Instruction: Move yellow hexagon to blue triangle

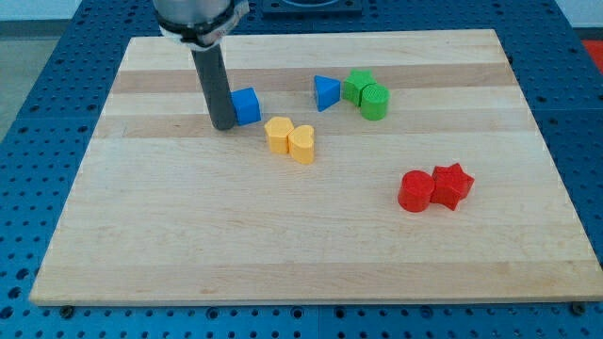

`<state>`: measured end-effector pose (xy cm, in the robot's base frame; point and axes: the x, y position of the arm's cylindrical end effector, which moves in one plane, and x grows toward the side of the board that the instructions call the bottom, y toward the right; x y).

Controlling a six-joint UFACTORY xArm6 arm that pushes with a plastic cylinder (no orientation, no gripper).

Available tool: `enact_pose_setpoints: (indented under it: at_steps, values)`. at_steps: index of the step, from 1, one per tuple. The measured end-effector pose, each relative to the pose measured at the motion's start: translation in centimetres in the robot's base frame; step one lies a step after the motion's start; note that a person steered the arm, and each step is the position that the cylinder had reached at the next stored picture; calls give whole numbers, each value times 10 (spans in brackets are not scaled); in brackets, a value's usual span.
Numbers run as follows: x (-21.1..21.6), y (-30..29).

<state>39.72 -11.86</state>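
My tip, a bare rod with no claw, touches the blue cube, left of the yellow hexagon block; pushing there may drag the touching yellow heart block toward the blue triangle block.

no readable text, no labels, no brands, no numbers, no signs anywhere in view

The board is pale wood with visible grain in lengthwise strips, smooth and faintly satin; the rod looks like dark matt plastic or rubber, my tip the same; the blocks look like smooth, matt-to-satin plastic: yellow hexagon, yellow heart, blue triangle, blue cube; the blue table around the board looks like painted metal, perforated.
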Motion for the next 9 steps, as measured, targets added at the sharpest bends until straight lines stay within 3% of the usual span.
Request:
enact_pose_setpoints:
  at_steps: [1, 2, 4, 7, 9]
  values:
    - [35, 4]
    - [43, 31]
    - [33, 94]
    - [45, 49]
    - [37, 67]
